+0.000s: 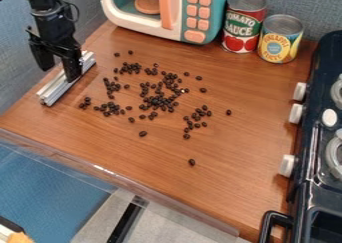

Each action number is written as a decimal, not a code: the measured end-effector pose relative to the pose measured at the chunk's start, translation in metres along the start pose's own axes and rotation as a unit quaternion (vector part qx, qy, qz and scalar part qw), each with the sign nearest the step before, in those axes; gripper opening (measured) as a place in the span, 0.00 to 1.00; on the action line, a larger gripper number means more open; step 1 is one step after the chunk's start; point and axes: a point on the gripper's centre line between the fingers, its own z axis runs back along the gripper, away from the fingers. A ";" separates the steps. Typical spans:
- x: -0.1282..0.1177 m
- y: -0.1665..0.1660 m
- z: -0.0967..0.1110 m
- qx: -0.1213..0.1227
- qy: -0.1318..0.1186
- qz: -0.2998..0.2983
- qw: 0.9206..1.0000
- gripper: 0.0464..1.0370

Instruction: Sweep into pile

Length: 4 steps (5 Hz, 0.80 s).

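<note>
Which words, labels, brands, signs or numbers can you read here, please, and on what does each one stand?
"TOMATO SAUCE", on the red and green can.
"PINEAPPLE", on the yellow and blue can; the word under it is too small to read with certainty.
Any marks on the orange buttons are too small to read.
I can make out no numbers or signs.

I can read TOMATO SAUCE on the taller can [244,18], set over its pictured tomatoes. On the shorter can [280,39] I make out PINEAPPLE, curving along the top of its label; the lower word is too small for me.
</note>
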 end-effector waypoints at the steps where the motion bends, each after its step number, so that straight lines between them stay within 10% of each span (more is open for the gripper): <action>1: -0.002 0.000 -0.007 -0.005 0.007 0.007 1.000 0.91; 3: -0.005 0.005 -0.015 -0.001 0.017 0.026 1.000 0.36; 4: -0.004 0.003 -0.017 0.001 0.015 0.027 1.000 0.34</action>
